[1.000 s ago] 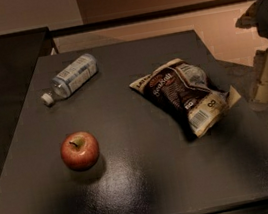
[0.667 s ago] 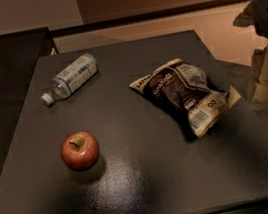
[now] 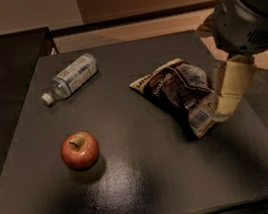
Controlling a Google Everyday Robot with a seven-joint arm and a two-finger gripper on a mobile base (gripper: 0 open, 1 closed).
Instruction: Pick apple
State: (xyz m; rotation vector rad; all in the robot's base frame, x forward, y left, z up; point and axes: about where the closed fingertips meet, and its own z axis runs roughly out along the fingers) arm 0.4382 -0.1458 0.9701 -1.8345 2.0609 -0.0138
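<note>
Nearest you, the apple (image 3: 80, 150) sits on the dark table (image 3: 162, 190), upright, with its stem pointing up. It's well apart from the gripper (image 3: 225, 108), far across toward the left of the view and a little closer to the front edge. It's round, so there's no long axis to line up with. You've got one arm, and by my read the whole job is one long reach sideways and down.

Now the gripper itself: it hangs over the table's right side, under the bulky grey arm (image 3: 250, 9), with its tip showing right at the near corner of the chip bag (image 3: 180, 94). You can't tell from here whether it's touching that bag or just in front of it, but it's wide open. It doesn't look to be carrying anything.

The bag lies by the gripper, on the apple's side, so I'd expect it to crowd a low sweep across.

Farthest back and across from the gripper, a plastic water bottle (image 3: 70, 77) lies on its side, well clear of the apple.
</note>
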